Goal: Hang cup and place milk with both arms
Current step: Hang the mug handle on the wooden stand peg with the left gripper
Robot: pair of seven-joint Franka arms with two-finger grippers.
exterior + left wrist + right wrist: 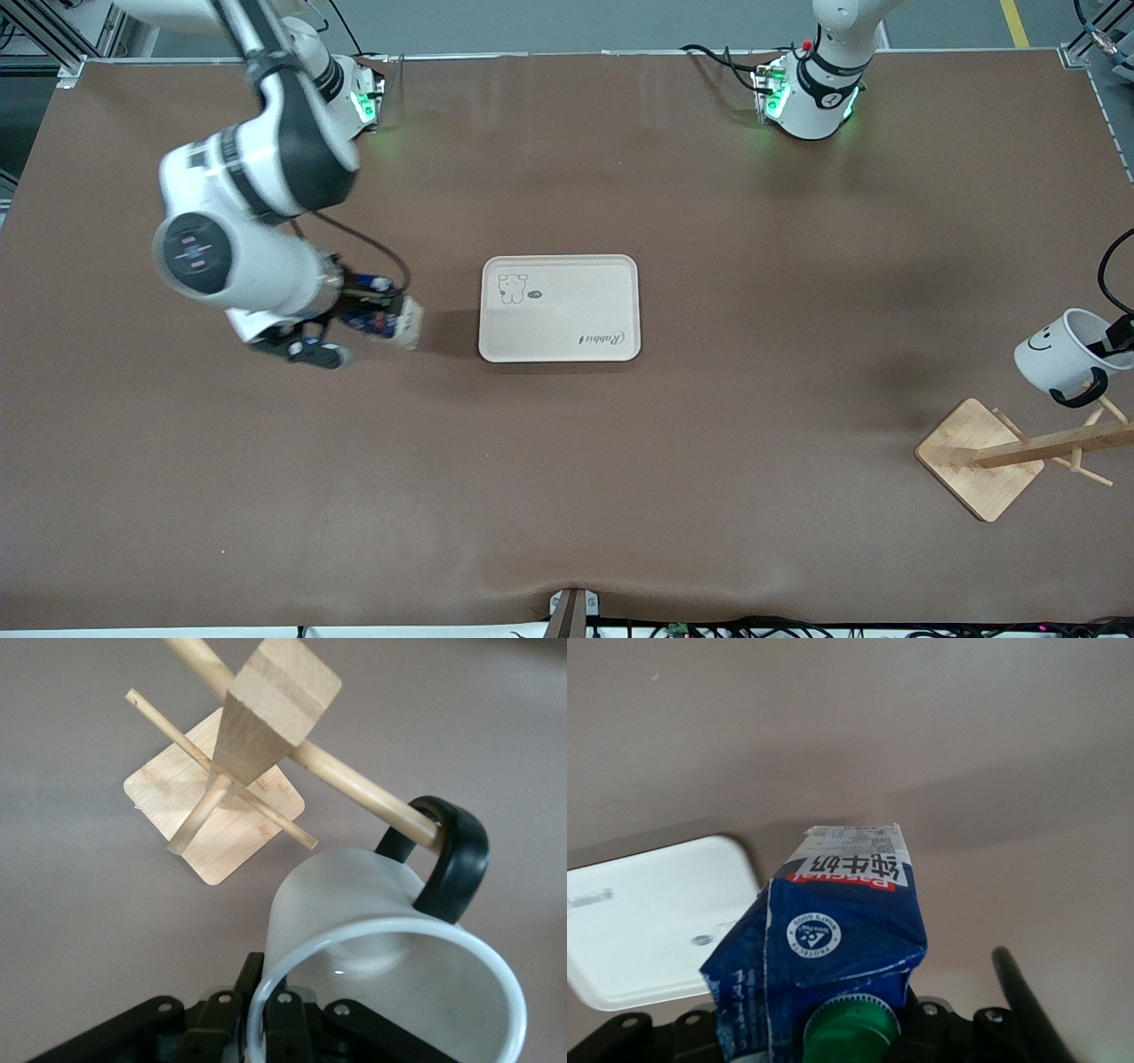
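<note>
My right gripper (365,312) is shut on the milk (390,319), a blue and white carton held tilted above the table, beside the tray toward the right arm's end. In the right wrist view the milk (833,930) fills the jaws, green cap (850,1032) toward the camera. My left gripper (1118,338) is shut on the rim of the cup (1056,353), a white mug with a smiley face, tilted over the wooden rack (979,459). In the left wrist view its fingers (221,1019) pinch the cup's wall (372,921), and a rack peg (354,788) reaches the black handle (456,859).
A pale rectangular tray (558,328) with a small bear drawing lies at the table's middle; a bare part of it (647,930) shows beside the milk. The rack's square base (213,815) stands near the left arm's end of the brown table.
</note>
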